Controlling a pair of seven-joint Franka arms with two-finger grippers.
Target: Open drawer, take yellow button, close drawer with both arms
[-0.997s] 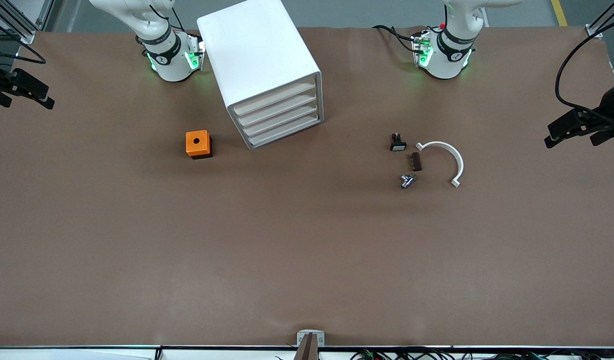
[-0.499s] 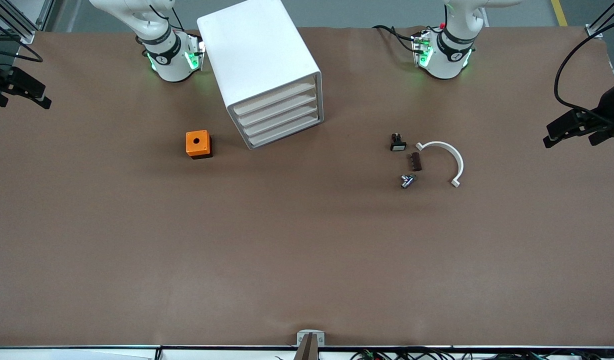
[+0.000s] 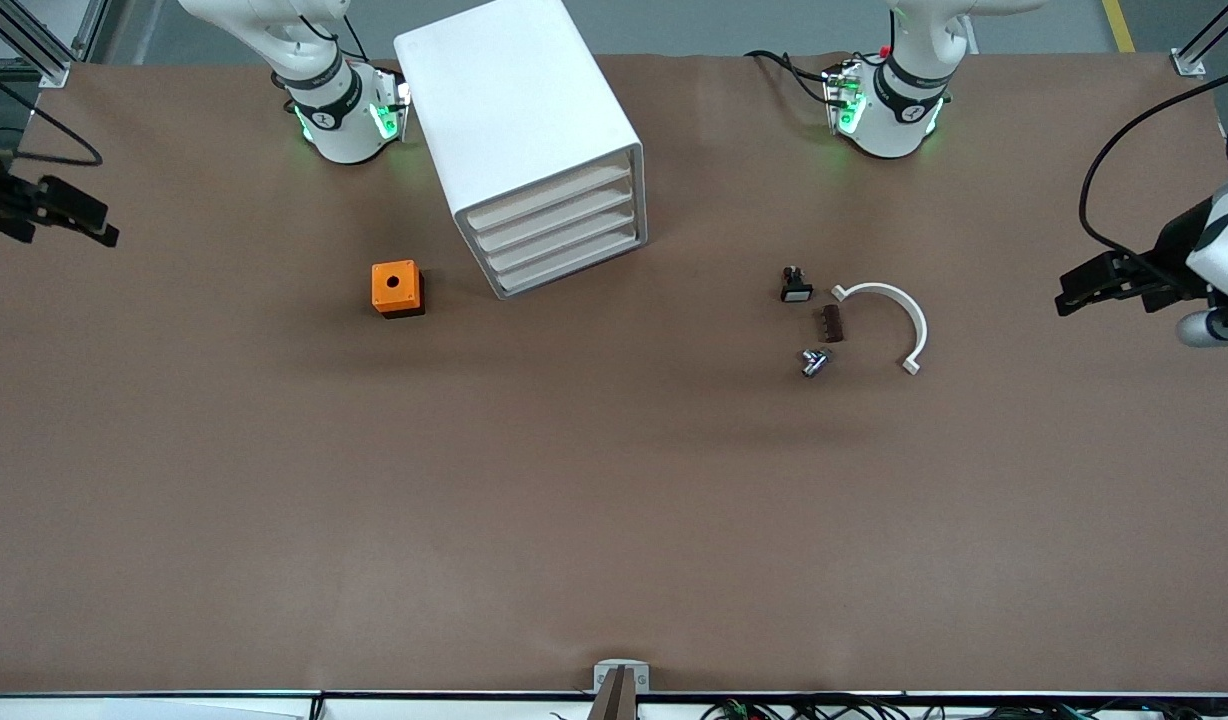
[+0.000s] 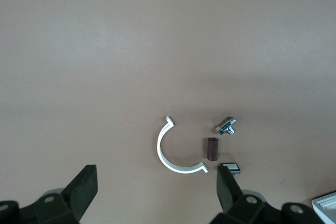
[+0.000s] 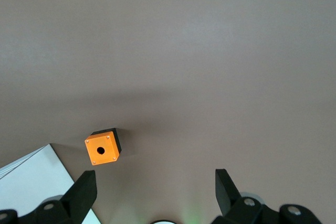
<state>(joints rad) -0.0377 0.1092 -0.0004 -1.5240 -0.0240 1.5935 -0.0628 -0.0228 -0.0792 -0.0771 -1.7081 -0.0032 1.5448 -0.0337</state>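
We see the drawer point(image 3: 552, 192) shut in its cabinet point(image 3: 519, 130), well apart from both grippers. The left gripper point(image 3: 1079, 293) hangs wide open and empty over its end of the worktop point(image 3: 614, 500). The right gripper point(image 3: 94, 228), equally open and empty, hangs over the other end.

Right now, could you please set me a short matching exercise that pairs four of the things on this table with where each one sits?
Things:
1. orange box
2. white cabinet
3. white curved clip
4. left gripper

Places:
A. up in the air, open, at the left arm's end of the table
B. on the table beside the small brown block
C. between the two arms' bases, all four drawers shut
D. on the table beside the cabinet, toward the right arm's end

Pairs: 1-D, 2-C, 3-B, 4-A
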